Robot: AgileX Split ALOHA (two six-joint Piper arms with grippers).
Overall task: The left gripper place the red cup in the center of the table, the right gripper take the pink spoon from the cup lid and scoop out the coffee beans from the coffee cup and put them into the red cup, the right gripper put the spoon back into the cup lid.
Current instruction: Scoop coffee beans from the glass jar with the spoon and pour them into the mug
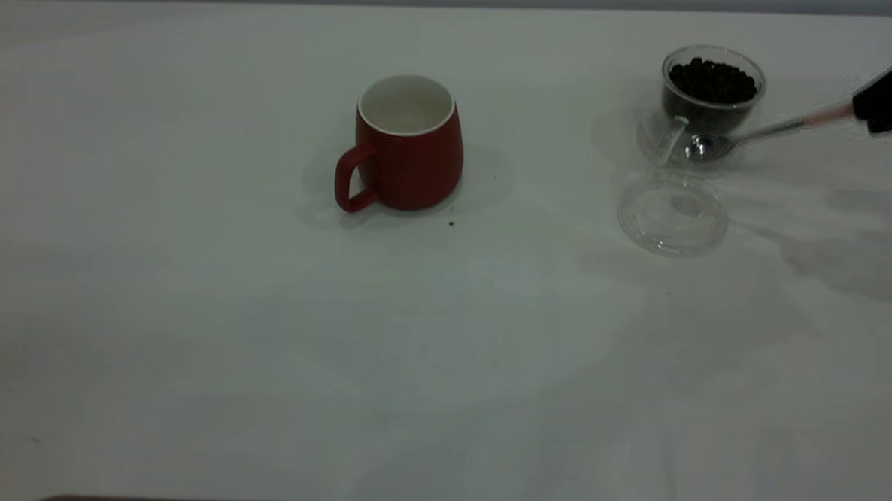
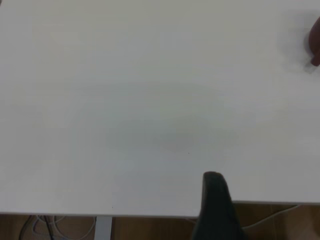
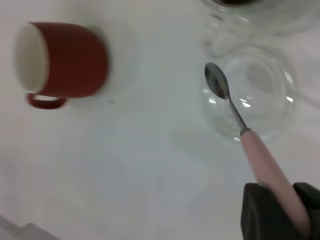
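Spoon [image 1: 752, 133] is pinched by its pink handle in the right claw [image 3: 285, 210], above the lid [image 1: 672, 214], beside the bean-filled glass cup [image 1: 713, 89]; red cup [image 1: 408, 143] stands mid-desk [image 1: 262, 333].

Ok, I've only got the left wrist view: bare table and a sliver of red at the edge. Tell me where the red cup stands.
Observer: The red cup stands upright near the middle of the table, and its white inside looks empty.
Operator: Now report the spoon.
Observer: The right gripper holds the pink spoon by its handle. The metal bowl looks empty and is lifted over the cup lid.
Operator: Give me the beans.
Observer: The coffee beans are heaped in the coffee cup, which is just behind the lid on the right arm's side.
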